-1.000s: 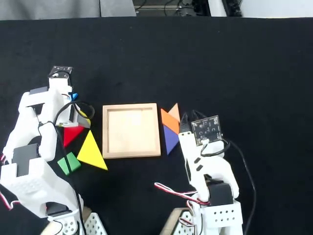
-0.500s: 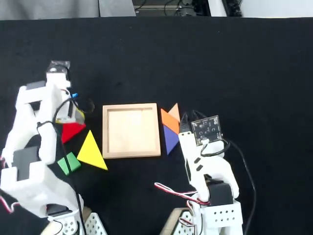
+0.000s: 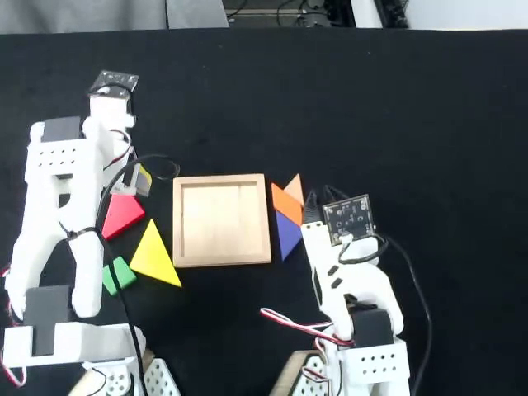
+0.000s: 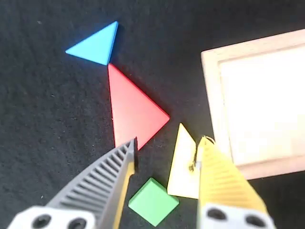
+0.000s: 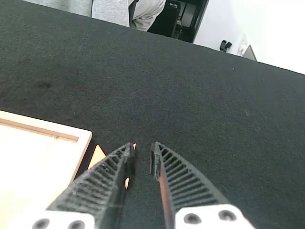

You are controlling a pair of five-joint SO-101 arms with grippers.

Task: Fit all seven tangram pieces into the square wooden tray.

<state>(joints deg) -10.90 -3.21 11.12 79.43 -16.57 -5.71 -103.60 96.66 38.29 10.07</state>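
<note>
Wooden square tray [image 3: 222,261] sits mid-table on black cloth [image 3: 396,115], bare inside. Just left of it lie a red triangle [image 3: 122,214], a yellow triangle [image 3: 154,256] and a green square [image 3: 118,275]; a small blue triangle [image 4: 95,44] meets the red one's corner. Against the tray's right rim lie an orange parallelogram [image 3: 286,204], a dark blue triangle [image 3: 286,233] and a small pale orange triangle [image 3: 294,186]. My left gripper [image 4: 167,143] hangs half open above the red and yellow triangles, empty. My right gripper [image 5: 142,147], fingers nearly together and empty, is beside the orange pieces.
</note>
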